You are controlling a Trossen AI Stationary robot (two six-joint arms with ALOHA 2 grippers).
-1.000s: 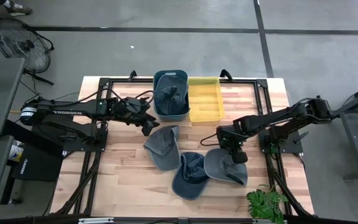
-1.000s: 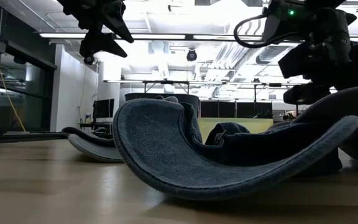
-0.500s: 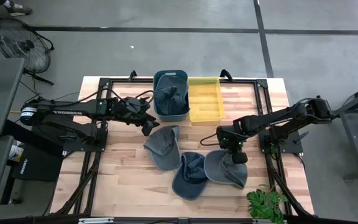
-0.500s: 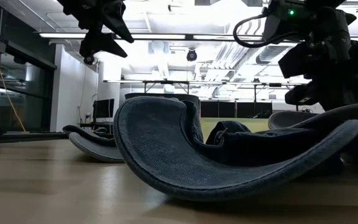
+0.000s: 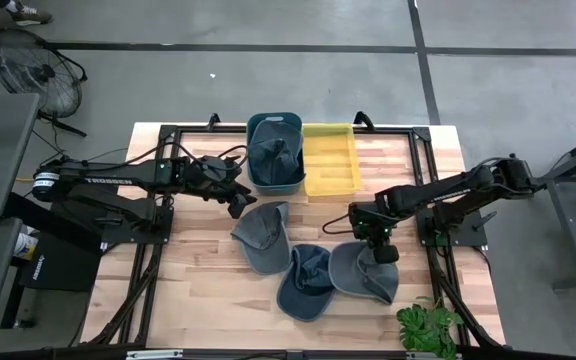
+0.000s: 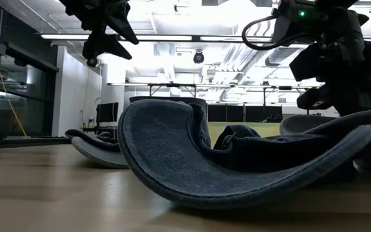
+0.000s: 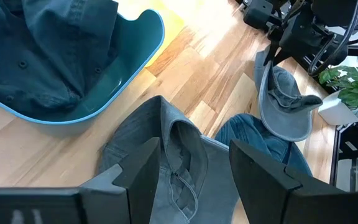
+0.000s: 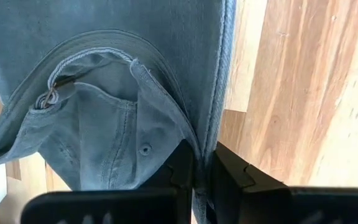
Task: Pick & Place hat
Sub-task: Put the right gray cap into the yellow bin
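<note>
The grasp step is in hand: the right gripper (image 5: 379,243) has its jaws clamped on the brim edge of the light denim baseball cap (image 5: 363,271) at the near right of the bench (image 5: 198,290), the fabric pinched thin between the two fingers in the right wrist view. Judging from that, the next move calls for a clean lift high enough to clear the darker denim hat (image 5: 305,281) just beside it, which it seems to touch or overlap (a snagged brim could drag that one along), then a carry toward the bins at the far side. Farther in, a third loose hat (image 5: 261,238) lies near the middle, with the left gripper (image 5: 237,203) hovering just beyond it, jaws apart and holding nothing. At the far edge stand the teal bin (image 5: 256,172), with one hat (image 5: 276,155) inside, and the yellow bin (image 5: 329,160), which shows nothing inside. The count: four hats, three loose and one binned; two bins.
</note>
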